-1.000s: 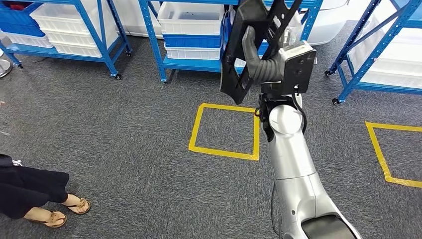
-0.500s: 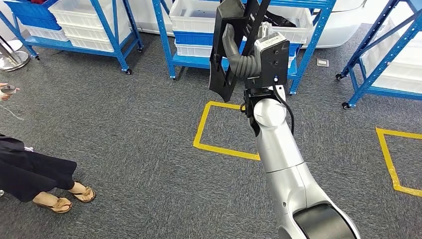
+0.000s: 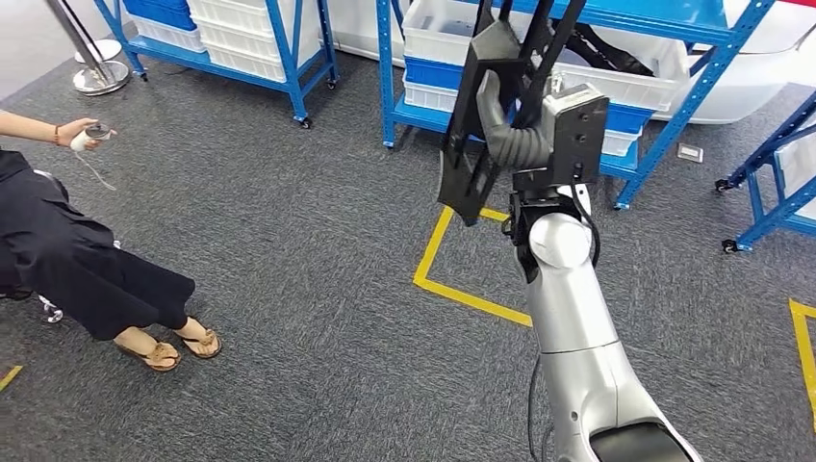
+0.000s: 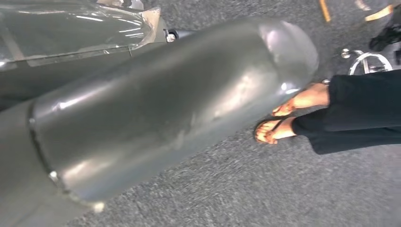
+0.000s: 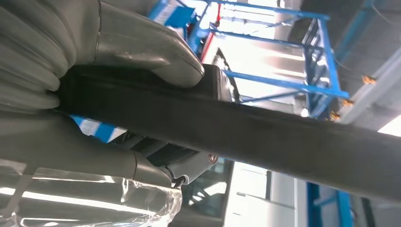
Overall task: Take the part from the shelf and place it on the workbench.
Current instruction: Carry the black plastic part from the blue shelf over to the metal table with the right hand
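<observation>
Part: black stiff open frame, likely light but long and swing-prone, clamped mid-rail in right hand wrapped tight round it, held high above carpet floor before blue shelf; left hand state unclear.

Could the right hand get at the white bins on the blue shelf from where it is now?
Probably not. The right hand is already full, gripping the black part, which hangs between it and the white bins on the blue shelf.
</observation>
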`<action>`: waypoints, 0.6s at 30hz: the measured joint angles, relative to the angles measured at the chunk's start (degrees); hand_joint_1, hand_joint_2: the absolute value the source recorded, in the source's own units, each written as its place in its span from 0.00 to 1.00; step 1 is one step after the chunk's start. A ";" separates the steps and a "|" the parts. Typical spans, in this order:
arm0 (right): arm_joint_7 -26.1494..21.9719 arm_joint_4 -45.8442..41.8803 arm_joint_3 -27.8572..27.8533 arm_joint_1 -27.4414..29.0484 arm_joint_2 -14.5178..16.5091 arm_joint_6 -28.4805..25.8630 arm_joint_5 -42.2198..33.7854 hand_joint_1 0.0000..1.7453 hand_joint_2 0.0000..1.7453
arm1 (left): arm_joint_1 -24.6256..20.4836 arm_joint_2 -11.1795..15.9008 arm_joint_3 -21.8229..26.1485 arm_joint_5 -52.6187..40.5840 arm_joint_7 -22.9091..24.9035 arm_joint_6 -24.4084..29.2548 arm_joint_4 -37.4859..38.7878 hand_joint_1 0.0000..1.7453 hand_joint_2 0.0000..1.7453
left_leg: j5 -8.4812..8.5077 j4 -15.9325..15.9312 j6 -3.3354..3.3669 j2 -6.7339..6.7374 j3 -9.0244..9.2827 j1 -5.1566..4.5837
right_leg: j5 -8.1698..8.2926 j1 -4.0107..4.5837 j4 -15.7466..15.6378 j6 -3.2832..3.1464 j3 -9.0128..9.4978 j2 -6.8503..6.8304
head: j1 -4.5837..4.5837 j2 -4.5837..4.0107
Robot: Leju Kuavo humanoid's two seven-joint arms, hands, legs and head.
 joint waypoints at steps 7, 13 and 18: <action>0.53 -5.22 -1.74 2.10 -1.17 -0.06 0.47 1.00 1.00 | 0.09 0.58 -0.57 -0.23 0.00 -0.83 0.04 0.00 0.00 | -3.42 5.58 -1.89 2.79 -3.15 0.20 | 1.40 -0.68 -2.58 -1.58 1.20 -1.56 | -0.49 0.00; 0.62 -6.41 -2.16 3.57 -1.75 -0.06 0.50 1.00 1.00 | -0.02 0.97 -0.80 -0.23 0.00 -0.90 0.04 0.00 0.00 | -3.84 10.43 -3.66 5.61 -5.39 1.75 | 1.14 -1.10 -2.53 -1.33 1.28 -4.64 | -0.76 0.00; 0.61 -7.19 -2.41 3.54 -1.91 -0.06 0.54 1.00 1.00 | -0.39 1.07 -1.08 -0.23 0.00 -0.90 0.05 0.00 0.00 | -0.69 -0.08 -2.38 7.00 0.14 1.02 | 0.52 -0.56 -2.66 0.35 1.86 -6.75 | -0.54 0.00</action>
